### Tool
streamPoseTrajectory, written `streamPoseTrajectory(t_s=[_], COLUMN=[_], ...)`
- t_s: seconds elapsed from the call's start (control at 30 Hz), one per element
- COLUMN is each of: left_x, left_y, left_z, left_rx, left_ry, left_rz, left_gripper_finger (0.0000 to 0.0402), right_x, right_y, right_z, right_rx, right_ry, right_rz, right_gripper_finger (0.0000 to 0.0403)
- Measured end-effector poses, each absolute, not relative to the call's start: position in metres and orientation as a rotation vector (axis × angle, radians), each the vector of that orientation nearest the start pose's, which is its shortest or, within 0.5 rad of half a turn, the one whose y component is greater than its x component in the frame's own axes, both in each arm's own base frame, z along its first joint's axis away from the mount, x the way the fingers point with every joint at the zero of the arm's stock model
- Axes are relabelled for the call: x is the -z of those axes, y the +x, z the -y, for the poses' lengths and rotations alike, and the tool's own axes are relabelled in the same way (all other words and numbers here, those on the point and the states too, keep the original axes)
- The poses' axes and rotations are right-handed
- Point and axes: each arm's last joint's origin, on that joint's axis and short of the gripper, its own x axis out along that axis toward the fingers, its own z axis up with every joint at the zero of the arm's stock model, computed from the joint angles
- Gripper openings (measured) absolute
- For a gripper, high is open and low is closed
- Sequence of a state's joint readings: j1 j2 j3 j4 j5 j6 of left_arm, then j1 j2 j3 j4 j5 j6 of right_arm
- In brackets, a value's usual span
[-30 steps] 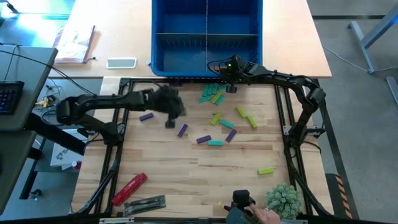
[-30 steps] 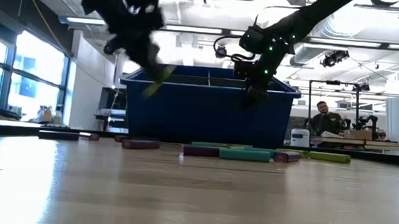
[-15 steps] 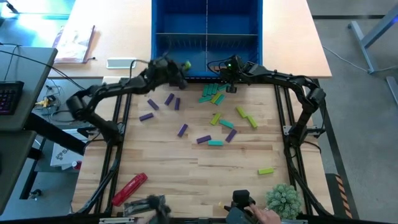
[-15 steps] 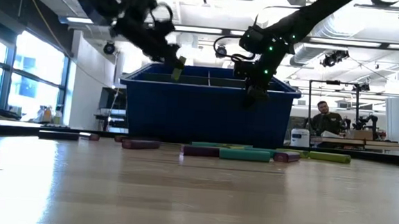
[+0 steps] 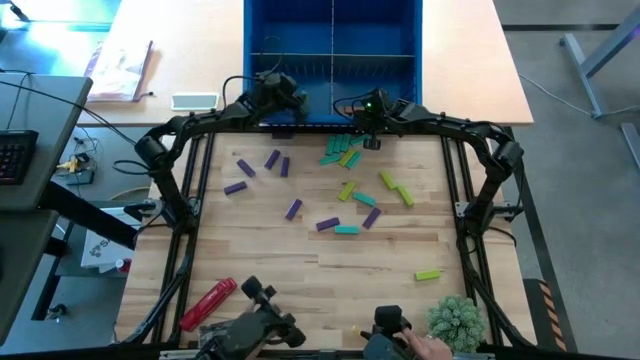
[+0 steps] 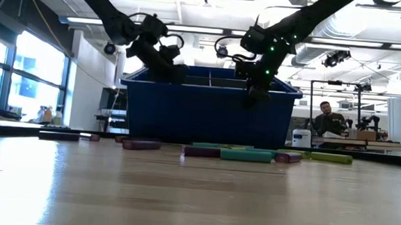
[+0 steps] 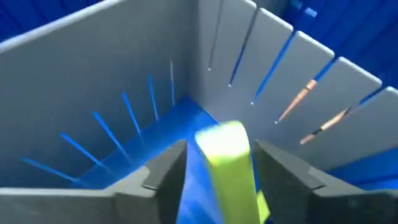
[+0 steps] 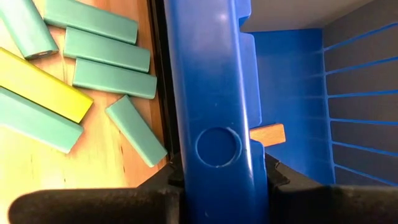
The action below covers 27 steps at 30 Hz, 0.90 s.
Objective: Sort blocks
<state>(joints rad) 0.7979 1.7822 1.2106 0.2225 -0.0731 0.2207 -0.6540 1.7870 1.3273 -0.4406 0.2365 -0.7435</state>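
We are looking at a blue bin [image 5: 333,60] sitting at the far edge of the wooden surface [image 5: 300,270], split by grey dividers into compartments. In the right wrist view a tan block [image 8: 268,134] is lying inside the bin just behind its front wall.

The left gripper [image 5: 283,93] is hanging over the bin's near-left compartment, reaching in over the front rim. In its wrist view a lime block [image 7: 228,163] is showing between the two dark fingers [image 7: 163,180], with gaps on both sides; the jaws are standing apart and not pressing it, so the block looks released.

The right gripper [image 5: 371,132] is sitting at the bin's front wall. Its wrist view is showing the jaws straddling the blue rim, one finger outside and one inside, closed against the wall.

The other blocks are lying on the surface in front of the bin: a teal and lime cluster [image 5: 342,151] just below the right gripper, purple ones [image 5: 272,160] to the left, more scattered mid-surface, and a single lime block [image 5: 428,274] well apart, nearer the front.
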Motion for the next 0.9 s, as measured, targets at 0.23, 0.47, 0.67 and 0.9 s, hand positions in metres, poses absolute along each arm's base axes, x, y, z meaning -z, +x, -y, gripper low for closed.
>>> streamPoseTrajectory(t_s=[0.23, 0.47, 0.67, 0.9], left_x=[-0.27, -0.297, -0.315, -0.284], left_y=[0.278, 0.282, 0.292, 0.302], left_z=[-0.282, -0.259, -0.214, -0.145], left_rx=[-0.761, -0.614, -0.268, -0.094], left_ry=[0.133, 0.187, 0.217, 0.265], left_rz=[-0.376, -0.294, -0.216, -0.259], left_gripper_finger=[0.0198, 0.0197, 0.0197, 0.0197], right_x=[-0.231, -0.231, -0.231, -0.231], right_y=[0.299, 0.299, 0.299, 0.299], right_z=[0.238, 0.238, 0.238, 0.238], right_rx=[0.445, 0.445, 0.446, 0.449], right_ry=[-0.453, -0.452, -0.452, -0.452], right_rz=[-1.157, -1.157, -1.159, -1.161], right_gripper_finger=[0.0067, 0.0067, 0.0067, 0.0067])
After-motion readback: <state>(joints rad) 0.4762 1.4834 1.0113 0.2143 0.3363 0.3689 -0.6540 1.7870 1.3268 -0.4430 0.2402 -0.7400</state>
